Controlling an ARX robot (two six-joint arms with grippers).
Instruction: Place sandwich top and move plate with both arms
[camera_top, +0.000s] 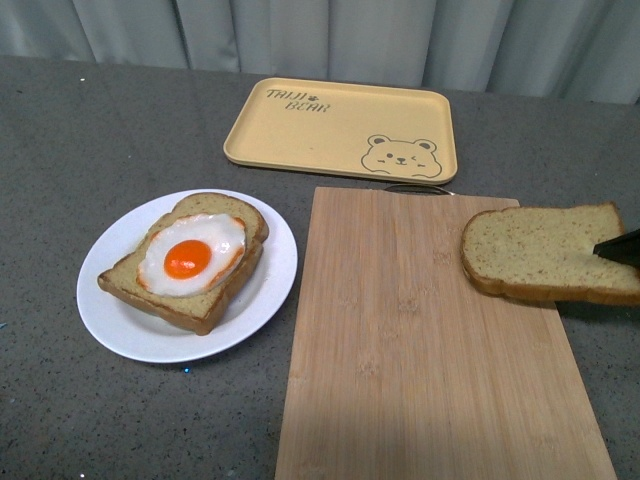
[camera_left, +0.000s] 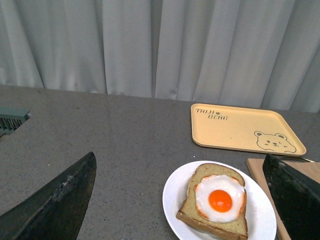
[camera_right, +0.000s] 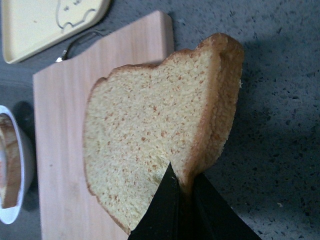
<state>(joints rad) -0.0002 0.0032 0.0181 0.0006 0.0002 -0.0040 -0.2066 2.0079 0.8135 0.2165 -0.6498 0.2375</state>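
Note:
The sandwich top (camera_top: 545, 252), a plain tan-brown bread slice, hangs just above the right edge of the wooden board. My right gripper (camera_top: 616, 246) is shut on its right edge; in the right wrist view the black fingers (camera_right: 165, 200) pinch the crust of the sandwich top (camera_right: 145, 140). The white plate (camera_top: 120, 320) sits at the left and carries a bread slice with a fried egg (camera_top: 190, 258). In the left wrist view my left gripper (camera_left: 185, 200) stands open, high above the table and well back from the plate (camera_left: 260, 210). That arm is out of the front view.
A wooden cutting board (camera_top: 420, 360) fills the middle and right foreground. A yellow bear-printed tray (camera_top: 340, 125) lies behind it, near a grey curtain. The surface is a dark speckled table (camera_top: 80, 130). A grey-green ribbed object (camera_left: 10, 120) shows at the left wrist view's edge.

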